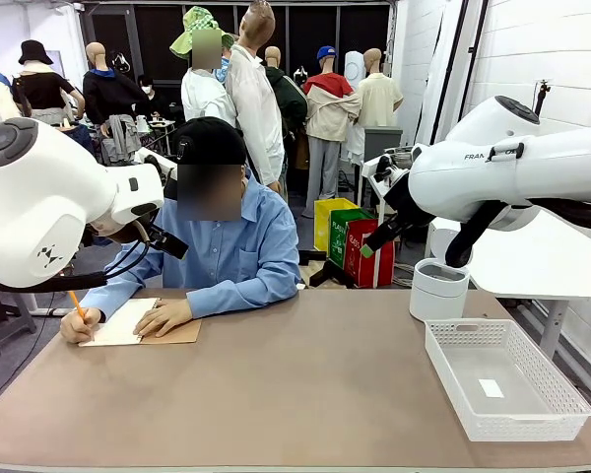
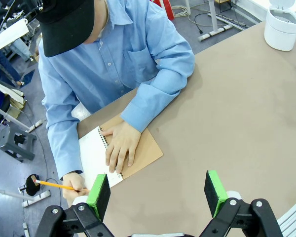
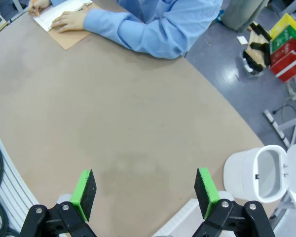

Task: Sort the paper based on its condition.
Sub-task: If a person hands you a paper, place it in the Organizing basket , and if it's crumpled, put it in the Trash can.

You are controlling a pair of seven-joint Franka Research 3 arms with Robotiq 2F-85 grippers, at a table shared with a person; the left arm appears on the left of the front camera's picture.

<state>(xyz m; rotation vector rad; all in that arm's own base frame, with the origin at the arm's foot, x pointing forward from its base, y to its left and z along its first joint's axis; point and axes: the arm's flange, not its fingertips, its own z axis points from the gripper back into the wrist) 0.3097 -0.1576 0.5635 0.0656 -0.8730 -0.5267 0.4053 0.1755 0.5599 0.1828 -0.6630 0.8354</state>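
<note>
Here, left end effector (image 2: 158, 191) and right end effector (image 3: 145, 190) gape; front view adds a basket (image 1: 522, 425).

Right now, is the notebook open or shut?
Open. The notebook lies flat with a white page showing, and the person's hand rests across its spiral.

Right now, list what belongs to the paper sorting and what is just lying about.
Job, likely:
- page the person writes on
- basket and bin, probable sorting spots
- left gripper and right gripper, both open

Not the job:
- tag in the basket
- pencil in the person's hand
- notebook cover
</note>
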